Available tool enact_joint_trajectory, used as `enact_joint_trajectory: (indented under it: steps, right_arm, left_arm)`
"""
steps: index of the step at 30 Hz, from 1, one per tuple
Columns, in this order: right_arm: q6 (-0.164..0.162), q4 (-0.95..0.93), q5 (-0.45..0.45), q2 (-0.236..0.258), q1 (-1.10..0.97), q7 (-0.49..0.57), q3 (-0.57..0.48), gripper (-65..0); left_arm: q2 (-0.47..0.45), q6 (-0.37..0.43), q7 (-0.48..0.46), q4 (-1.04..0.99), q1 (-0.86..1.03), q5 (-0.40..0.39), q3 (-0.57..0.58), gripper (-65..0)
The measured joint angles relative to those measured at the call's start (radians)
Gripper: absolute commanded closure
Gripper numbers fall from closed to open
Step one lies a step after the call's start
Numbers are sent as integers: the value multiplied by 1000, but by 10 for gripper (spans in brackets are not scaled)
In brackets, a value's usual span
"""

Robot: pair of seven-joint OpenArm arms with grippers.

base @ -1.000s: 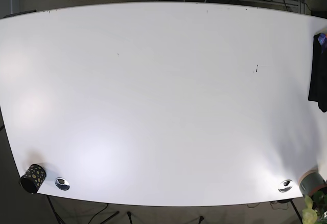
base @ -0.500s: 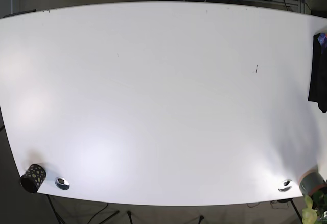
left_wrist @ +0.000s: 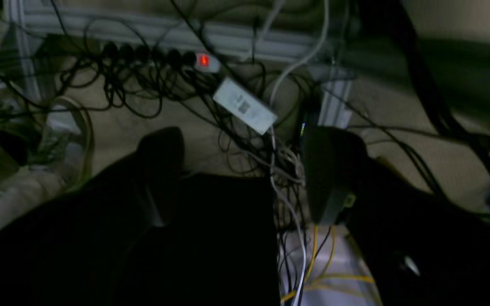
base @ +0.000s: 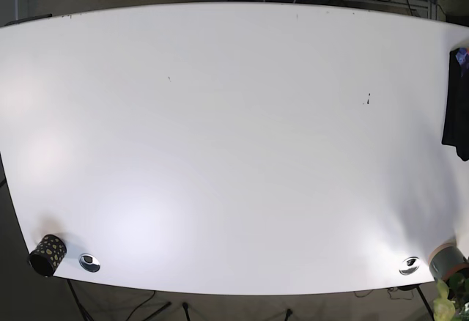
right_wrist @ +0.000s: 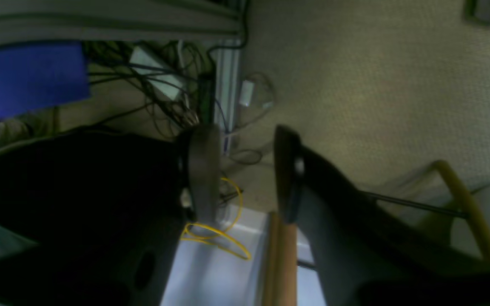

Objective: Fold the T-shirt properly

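Note:
A black garment [base: 457, 108], apparently the T-shirt, lies at the far right edge of the white table [base: 234, 152], mostly cut off by the frame. A blue bit shows at its top. My left gripper [left_wrist: 245, 170] is open and empty, pointing down at the floor and a tangle of cables. My right gripper [right_wrist: 245, 170] is open and empty, over beige carpet beside the table frame. Neither gripper is over the table in the base view.
A black dotted cup [base: 47, 254] stands at the front left corner. Two metal grommets [base: 89, 262] [base: 410, 265] sit near the front edge. A grey pot with a plant [base: 448, 262] is at the front right. A power strip [left_wrist: 202, 61] and cables lie below.
The table and garment have not moved. Small arm parts at the top edge of the base view have shifted slightly.

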Motion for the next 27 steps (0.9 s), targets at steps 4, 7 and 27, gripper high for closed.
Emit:
enact_joint_trajectory:
  steps: [4,7,27]
  right_arm:
    - [7,-86,-6,-6,69,-2,-22,-195]
    - [6,-144,-6,-6,127,0,-24,-195]
    - [4,-304,0,-24,278,-2,-24,-197]
  left_arm:
    - [-12,0,-4,-137,-89,0,0,-404]
    - [-15,-4,6,-235,-150,0,0,-406]
    - [-28,-85,0,-418,-292,3,4,-407]
